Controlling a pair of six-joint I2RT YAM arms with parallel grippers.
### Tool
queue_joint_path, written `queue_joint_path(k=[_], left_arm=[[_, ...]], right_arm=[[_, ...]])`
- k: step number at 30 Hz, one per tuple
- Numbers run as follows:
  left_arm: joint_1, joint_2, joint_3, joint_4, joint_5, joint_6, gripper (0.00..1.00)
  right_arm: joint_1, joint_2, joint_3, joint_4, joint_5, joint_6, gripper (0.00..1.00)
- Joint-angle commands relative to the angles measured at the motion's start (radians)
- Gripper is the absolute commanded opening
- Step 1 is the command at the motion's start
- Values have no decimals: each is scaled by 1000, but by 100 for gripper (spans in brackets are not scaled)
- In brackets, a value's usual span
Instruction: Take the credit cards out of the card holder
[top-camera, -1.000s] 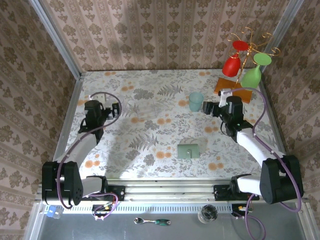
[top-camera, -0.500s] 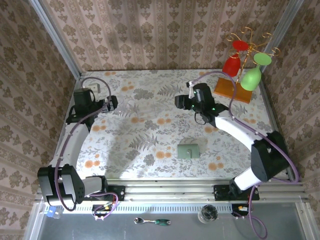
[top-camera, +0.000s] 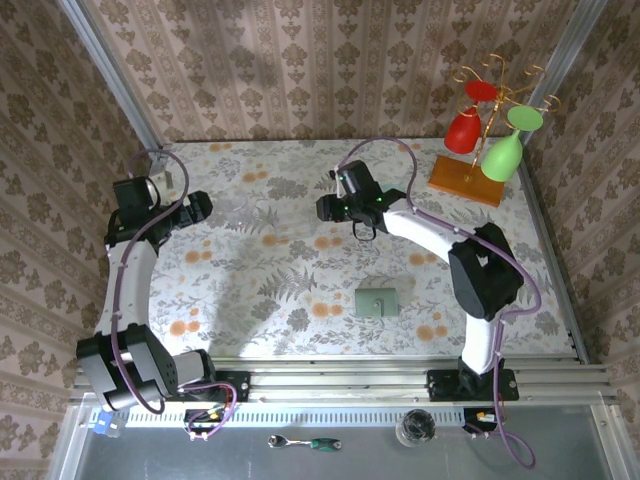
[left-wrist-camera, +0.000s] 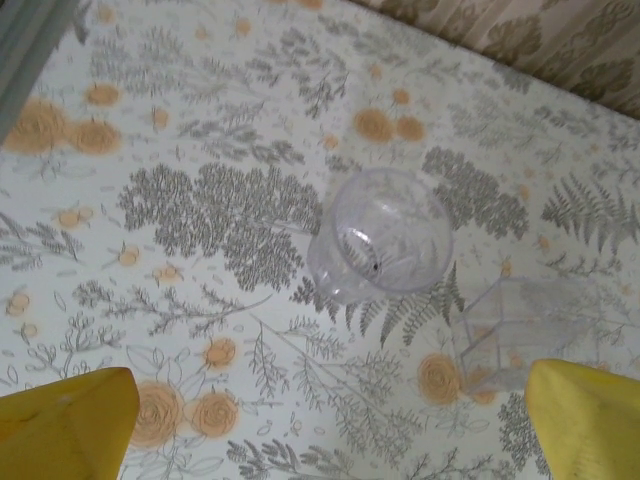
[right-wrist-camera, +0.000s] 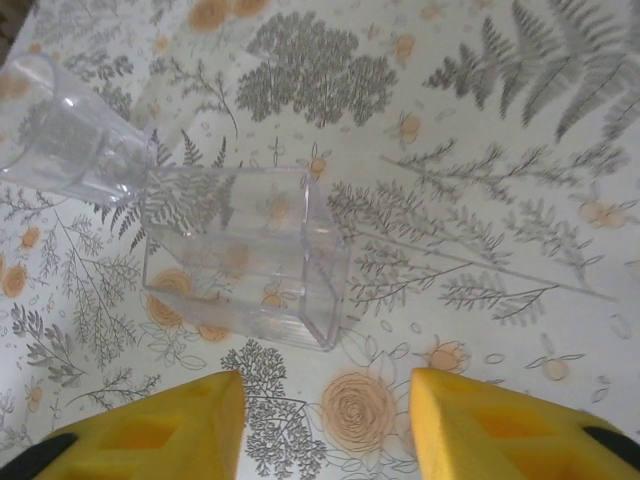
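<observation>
Moved: both arms have swung toward the left of the overhead view. The right claw (top-camera: 328, 208) has crossed from the right side to upper centre, its gap narrowing on the way, and the left claw (top-camera: 198, 207) has drawn back toward the left edge of the bench (top-camera: 280, 280).
Unmoved: the card holder (top-camera: 376, 301) lies flat and shut at lower centre of the overhead view, well apart from both claws.
Credit cards: judged to be tucked inside the shut holder, so no part of the task looks done.
Right claw: released, pads (right-wrist-camera: 150, 435) partly apart with nothing between them. It hangs over a clear box (right-wrist-camera: 245, 255), and a clear tumbler (right-wrist-camera: 70, 140) stands upright at the box's upper-left corner.
Left claw: released wide, fingers (left-wrist-camera: 60, 425) in the lower corners of its wrist view, above the same tumbler and box.
Why so: both claws are empty and away from the holder. This looks like travel or repositioning, not a grasp, and an arm must come to lower centre to begin.
</observation>
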Motion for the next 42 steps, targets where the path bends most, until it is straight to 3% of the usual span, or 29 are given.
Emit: queue_joint_path(k=[1,6,22,42], left_arm=[[11,21,-6,-12,37,0,100],[11,27,-15,2,58,-9,100],[10,44,-7,-2,76,-35,100],[12,81,-3,12,117,-55,100]], right_arm=[[4,68,58,-62,-48,39,44],[16,155,150,-115,-39,50,37],[44,336,342,-173,-39,63,31],[44,345,371,-195,53,65,14]])
